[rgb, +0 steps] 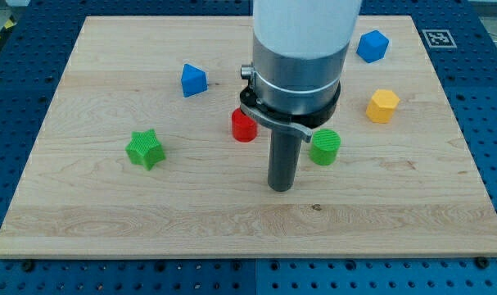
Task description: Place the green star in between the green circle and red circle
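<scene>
The green star lies on the wooden board at the view's left. The red circle stands near the middle of the board. The green circle stands to the right of it, a little lower. My tip rests on the board below the gap between the two circles, nearer the green circle and touching neither. The green star is far to the left of my tip.
A blue block lies above and left of the red circle. A blue cube sits at the view's top right. A yellow block lies right of the green circle. The board ends on all sides in blue perforated table.
</scene>
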### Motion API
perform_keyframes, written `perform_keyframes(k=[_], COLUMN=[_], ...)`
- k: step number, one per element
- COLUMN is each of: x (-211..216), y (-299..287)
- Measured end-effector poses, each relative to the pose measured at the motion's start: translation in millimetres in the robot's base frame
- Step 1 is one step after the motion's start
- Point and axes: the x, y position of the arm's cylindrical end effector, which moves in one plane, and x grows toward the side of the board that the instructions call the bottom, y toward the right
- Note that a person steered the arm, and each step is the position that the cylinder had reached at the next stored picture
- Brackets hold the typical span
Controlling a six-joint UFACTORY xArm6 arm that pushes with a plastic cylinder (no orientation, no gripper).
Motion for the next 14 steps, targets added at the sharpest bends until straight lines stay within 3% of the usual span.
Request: perform_keyframes(k=[2, 3, 6, 8, 11, 12, 13, 14], x=[-15, -13, -15, -35, -40, -41, -69, -95], y=[16, -27, -226, -225, -101, -158, -181, -137])
